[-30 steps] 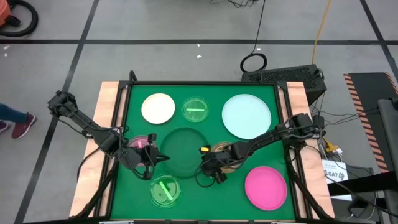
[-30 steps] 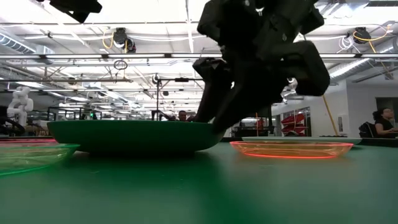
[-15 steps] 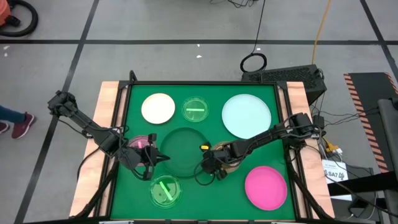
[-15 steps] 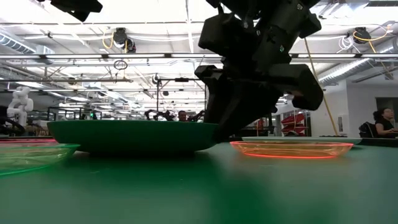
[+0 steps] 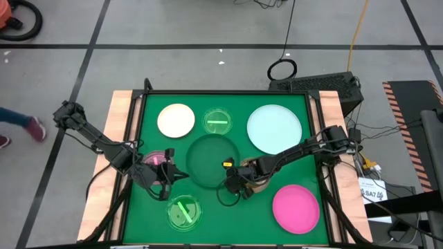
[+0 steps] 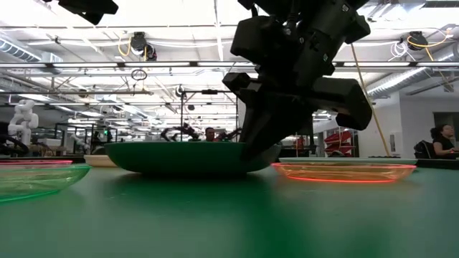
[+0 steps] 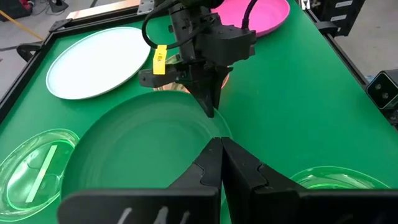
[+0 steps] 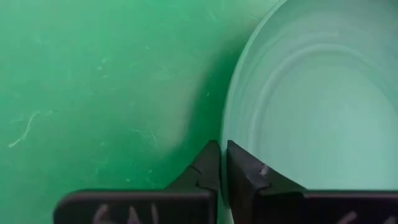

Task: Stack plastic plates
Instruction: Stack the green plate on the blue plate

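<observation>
Right hand [image 5: 230, 181] pinched on dark-green plate [image 5: 211, 160] rim

I see a grey floor [image 5: 173, 28] with dark lines around the green worktop [image 5: 291, 166]. A yellow cable [image 5: 358, 28] lies on it. Far back, bright ceiling lights [image 6: 179, 29] shine over the big room.

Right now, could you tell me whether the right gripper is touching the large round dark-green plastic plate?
Touching. In the right wrist view, the right gripper is shut on the rim of the dark-green plate; the left wrist view shows its fingertips meeting that rim.
</observation>
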Available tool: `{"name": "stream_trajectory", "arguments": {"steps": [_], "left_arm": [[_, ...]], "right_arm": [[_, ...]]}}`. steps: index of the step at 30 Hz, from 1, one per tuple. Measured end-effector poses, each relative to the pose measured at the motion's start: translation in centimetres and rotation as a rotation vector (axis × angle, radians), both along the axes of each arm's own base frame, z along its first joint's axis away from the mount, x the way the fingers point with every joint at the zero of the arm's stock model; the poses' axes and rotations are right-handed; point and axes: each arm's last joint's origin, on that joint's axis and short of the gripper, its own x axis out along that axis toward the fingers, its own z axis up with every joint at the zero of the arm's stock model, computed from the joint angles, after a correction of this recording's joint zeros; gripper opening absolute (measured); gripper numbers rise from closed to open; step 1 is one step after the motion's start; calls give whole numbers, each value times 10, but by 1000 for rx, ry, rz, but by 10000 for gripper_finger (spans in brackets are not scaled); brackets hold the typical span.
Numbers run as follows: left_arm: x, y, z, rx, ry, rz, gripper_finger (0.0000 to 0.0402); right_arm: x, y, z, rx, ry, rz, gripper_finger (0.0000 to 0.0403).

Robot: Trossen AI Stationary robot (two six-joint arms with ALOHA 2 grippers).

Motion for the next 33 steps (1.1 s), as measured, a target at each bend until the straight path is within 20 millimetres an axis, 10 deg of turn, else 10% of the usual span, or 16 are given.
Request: {"name": "stream_trajectory", "arguments": {"steps": [33], "left_arm": [[0,0,0,-4,-2,1,8]], "right_arm": [[-18,26,42,-235,-161,62,4]]}}
